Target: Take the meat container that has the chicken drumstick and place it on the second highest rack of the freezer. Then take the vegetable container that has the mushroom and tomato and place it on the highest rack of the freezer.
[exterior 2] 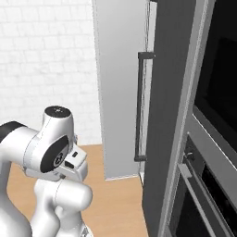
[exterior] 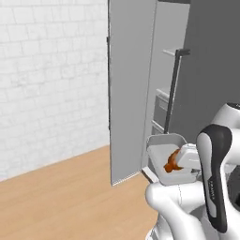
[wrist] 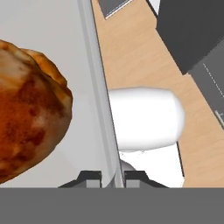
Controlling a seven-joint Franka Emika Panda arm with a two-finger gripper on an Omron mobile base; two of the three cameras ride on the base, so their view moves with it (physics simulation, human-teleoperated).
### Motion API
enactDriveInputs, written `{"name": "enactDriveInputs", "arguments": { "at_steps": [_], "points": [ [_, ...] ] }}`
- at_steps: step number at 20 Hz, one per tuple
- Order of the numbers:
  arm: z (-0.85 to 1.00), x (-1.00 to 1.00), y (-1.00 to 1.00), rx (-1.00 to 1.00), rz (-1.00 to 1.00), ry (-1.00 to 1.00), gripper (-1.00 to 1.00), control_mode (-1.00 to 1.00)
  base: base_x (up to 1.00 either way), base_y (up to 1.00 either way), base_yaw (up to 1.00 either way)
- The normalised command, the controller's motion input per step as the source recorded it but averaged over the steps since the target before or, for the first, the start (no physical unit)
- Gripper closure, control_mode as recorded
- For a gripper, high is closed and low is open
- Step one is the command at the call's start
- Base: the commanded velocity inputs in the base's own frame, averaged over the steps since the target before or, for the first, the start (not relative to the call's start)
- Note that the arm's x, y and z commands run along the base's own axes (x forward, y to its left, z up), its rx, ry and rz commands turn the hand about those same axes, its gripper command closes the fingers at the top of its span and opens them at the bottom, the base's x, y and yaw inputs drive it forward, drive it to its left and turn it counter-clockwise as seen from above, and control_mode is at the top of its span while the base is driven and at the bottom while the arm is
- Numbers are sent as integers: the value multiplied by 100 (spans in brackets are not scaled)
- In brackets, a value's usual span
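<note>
Left base view: my white arm rises from the lower right, and my hand carries the meat container (exterior: 161, 143), a pale grey tray, in front of the open freezer. The chicken drumstick (exterior: 172, 161) lies inside the tray as a brown-orange mass, partly hidden by my hand. The tray hangs in the air above the wooden floor (exterior: 70, 197), just beside the lower edge of the open freezer door (exterior: 129, 89), and is level with the lower part of the freezer interior, where pale racks (exterior: 161, 110) show one above another; it rests on none of them. Right base view: my arm stands at the lower left, before the freezer door, whose dark vertical handle (exterior 2: 138, 106) faces the camera; a dark oven front (exterior 2: 208, 152) fills the right side. A white brick wall (exterior 2: 46, 60) closes the scene behind. Hand view: my gripper (wrist: 113, 177) is clenched on the side wall of the meat container, one fingertip inside the wall and one outside, with the thin grey wall running up between them. The drumstick lies to the left on the tray's floor, close to the wall I hold, not touching my fingertips (wrist: 89, 178).
</note>
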Motion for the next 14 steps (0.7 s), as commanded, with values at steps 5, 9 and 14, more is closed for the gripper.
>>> {"name": "enactDriveInputs", "arguments": {
  "at_steps": [5,9,14],
  "points": [
    [0,0,0,0,0,0,100,100,100,37,-17],
    [0,0,0,0,0,0,100,100,98,61,-59],
    [0,0,0,0,0,0,100,100,71,57,-81]
  ]
}}
